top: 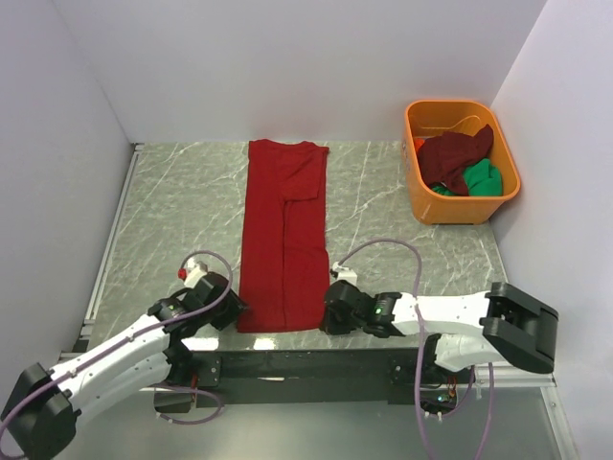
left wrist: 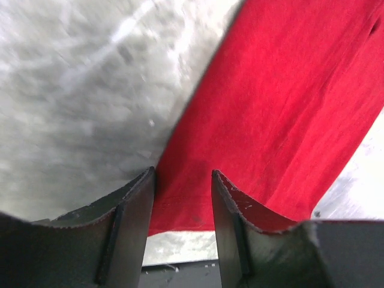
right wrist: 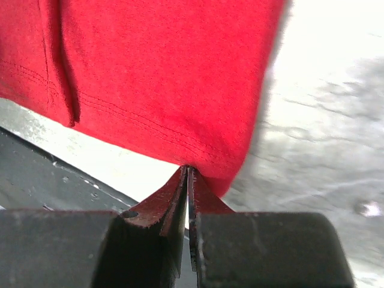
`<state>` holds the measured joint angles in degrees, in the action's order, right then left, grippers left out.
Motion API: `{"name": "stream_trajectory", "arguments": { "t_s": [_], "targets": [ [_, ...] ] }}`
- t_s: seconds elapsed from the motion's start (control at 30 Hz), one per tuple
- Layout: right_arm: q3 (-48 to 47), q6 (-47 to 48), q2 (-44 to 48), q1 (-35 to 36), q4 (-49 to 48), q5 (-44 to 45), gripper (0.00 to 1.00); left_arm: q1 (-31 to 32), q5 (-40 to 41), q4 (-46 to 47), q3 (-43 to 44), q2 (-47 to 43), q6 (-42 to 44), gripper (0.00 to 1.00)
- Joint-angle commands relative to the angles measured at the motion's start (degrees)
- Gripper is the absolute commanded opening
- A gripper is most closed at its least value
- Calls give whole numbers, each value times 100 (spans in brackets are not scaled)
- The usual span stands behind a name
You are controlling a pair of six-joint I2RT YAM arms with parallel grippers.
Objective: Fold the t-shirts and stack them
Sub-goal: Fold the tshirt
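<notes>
The bright red t-shirt (top: 285, 230) lies on the table as a long narrow strip, sleeves folded in, collar end at the far side. My left gripper (top: 233, 309) is open at its near left corner; in the left wrist view (left wrist: 183, 180) the hem of the red t-shirt (left wrist: 282, 102) runs between the spread fingers. My right gripper (top: 330, 307) is shut on the near right corner; in the right wrist view (right wrist: 188, 171) the fingertips pinch the hem of the red t-shirt (right wrist: 162, 66). The dark maroon t-shirt (top: 455, 155) and the green t-shirt (top: 482, 177) lie crumpled in the tub.
An orange plastic tub (top: 450, 209) stands at the far right against the right wall. The grey marble tabletop (top: 182, 201) is walled on three sides. A black rail (top: 287, 364) runs along the near edge between the arm bases.
</notes>
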<state>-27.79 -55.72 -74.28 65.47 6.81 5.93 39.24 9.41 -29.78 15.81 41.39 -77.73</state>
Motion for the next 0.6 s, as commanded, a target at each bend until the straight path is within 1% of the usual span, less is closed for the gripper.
{"name": "stream_trajectory", "arguments": {
  "t_s": [0.0,0.07,0.17,0.27,0.3,0.33,0.4,0.43,0.47,0.57],
  "targets": [
    [353,70,247,-131,268,66,11,443,140,-379,80,395,-408,49],
    [353,105,414,-131,286,-22,11,749,184,-484,150,528,-611,48],
    [301,141,721,-122,356,-179,11,1136,289,-897,334,686,-918,47],
    [187,158,1125,-105,549,-321,14,1314,325,-1433,624,643,-1016,47],
    [108,124,1335,-105,654,-295,16,1331,394,-1608,720,608,-998,48],
    [64,97,1459,-105,907,-242,20,1349,430,-1923,922,590,-1007,48],
    [-42,27,1696,-114,1181,29,27,1367,597,-2241,1125,599,-1024,49],
    [-60,0,1906,-148,1409,144,35,1367,641,-2434,1291,616,-1007,50],
    [-60,-43,1969,-201,1489,249,39,1375,711,-2488,1362,634,-998,51],
    [45,-96,2058,-438,1499,242,42,1375,791,-2419,1451,809,-911,53]
  ]
}}
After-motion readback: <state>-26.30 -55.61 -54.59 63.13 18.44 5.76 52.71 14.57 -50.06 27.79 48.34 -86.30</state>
